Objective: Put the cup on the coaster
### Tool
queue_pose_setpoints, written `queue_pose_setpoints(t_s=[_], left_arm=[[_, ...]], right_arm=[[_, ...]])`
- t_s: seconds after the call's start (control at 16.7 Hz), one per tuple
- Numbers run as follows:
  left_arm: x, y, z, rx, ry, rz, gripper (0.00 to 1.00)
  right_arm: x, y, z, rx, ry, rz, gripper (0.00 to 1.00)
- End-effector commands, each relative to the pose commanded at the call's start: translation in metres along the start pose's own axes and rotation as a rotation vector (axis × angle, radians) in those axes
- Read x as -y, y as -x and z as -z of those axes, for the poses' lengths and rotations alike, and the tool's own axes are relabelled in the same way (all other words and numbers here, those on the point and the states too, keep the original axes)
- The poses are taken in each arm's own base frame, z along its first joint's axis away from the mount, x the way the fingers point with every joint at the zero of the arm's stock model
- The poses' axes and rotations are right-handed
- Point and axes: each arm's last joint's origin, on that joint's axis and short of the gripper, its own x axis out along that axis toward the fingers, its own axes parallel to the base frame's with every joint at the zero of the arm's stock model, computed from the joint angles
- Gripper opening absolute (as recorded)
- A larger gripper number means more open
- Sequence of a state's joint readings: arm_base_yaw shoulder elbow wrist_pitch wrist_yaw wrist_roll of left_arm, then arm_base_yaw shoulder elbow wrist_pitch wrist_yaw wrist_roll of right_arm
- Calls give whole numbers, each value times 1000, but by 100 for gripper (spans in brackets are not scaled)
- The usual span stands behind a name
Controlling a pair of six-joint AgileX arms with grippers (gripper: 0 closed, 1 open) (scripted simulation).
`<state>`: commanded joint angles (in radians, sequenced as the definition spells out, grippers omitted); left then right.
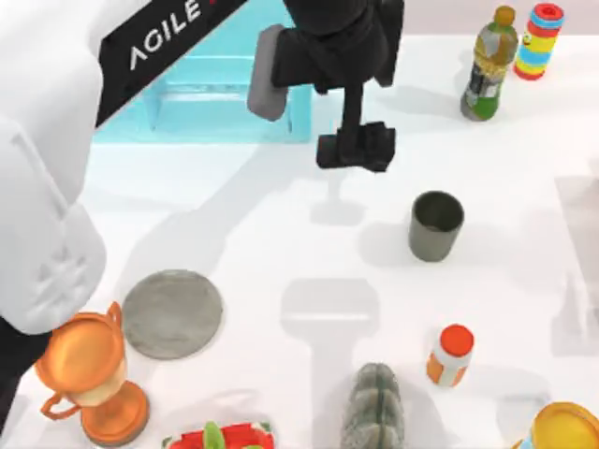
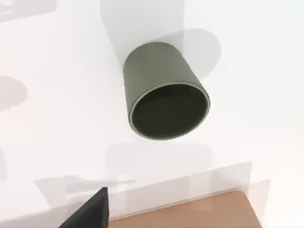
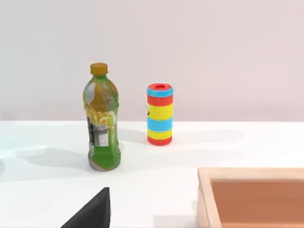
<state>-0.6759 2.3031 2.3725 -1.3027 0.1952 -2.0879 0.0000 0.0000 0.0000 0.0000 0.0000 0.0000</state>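
Note:
The cup [image 1: 435, 224], a dark grey-olive tumbler with no handle, stands upright right of the table's middle. The left wrist view looks down into the cup [image 2: 164, 90]. The coaster [image 1: 173, 313], a flat mottled grey disc, lies at the front left. My left gripper [image 1: 356, 150] hangs open above the table, behind and to the left of the cup, holding nothing. One dark fingertip [image 2: 90, 213] shows in the left wrist view. In the right wrist view, a dark fingertip [image 3: 92, 211] of the parked right gripper points toward the back right of the table.
A light blue tray [image 1: 201, 94] sits at the back. At the back right stand a green bottle [image 1: 489, 65] and a striped can [image 1: 540, 42]. Along the front are an orange trophy [image 1: 89, 374], a grey ridged object [image 1: 374, 407] and an orange-capped bottle [image 1: 451, 355]. A wooden box [image 3: 251, 178] is at the right.

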Motion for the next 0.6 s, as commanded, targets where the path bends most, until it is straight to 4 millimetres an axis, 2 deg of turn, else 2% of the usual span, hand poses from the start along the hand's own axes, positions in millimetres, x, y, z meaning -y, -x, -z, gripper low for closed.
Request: queue_pose_setpoints(t_s=[0.18,0.3,0.42,0.6], left_arm=[[-3,-42,23,23,113,-96,100],[-7,-59,32,38,157,-133,100],[-9,-67,36,45,178,-150,100],[-9,-67,36,45,178,-150,100]], right_arm=[[0,0,0,0,0,0,100],[0,0,0,0,0,0,100],[0,0,0,0,0,0,100],[0,0,0,0,0,0,100]])
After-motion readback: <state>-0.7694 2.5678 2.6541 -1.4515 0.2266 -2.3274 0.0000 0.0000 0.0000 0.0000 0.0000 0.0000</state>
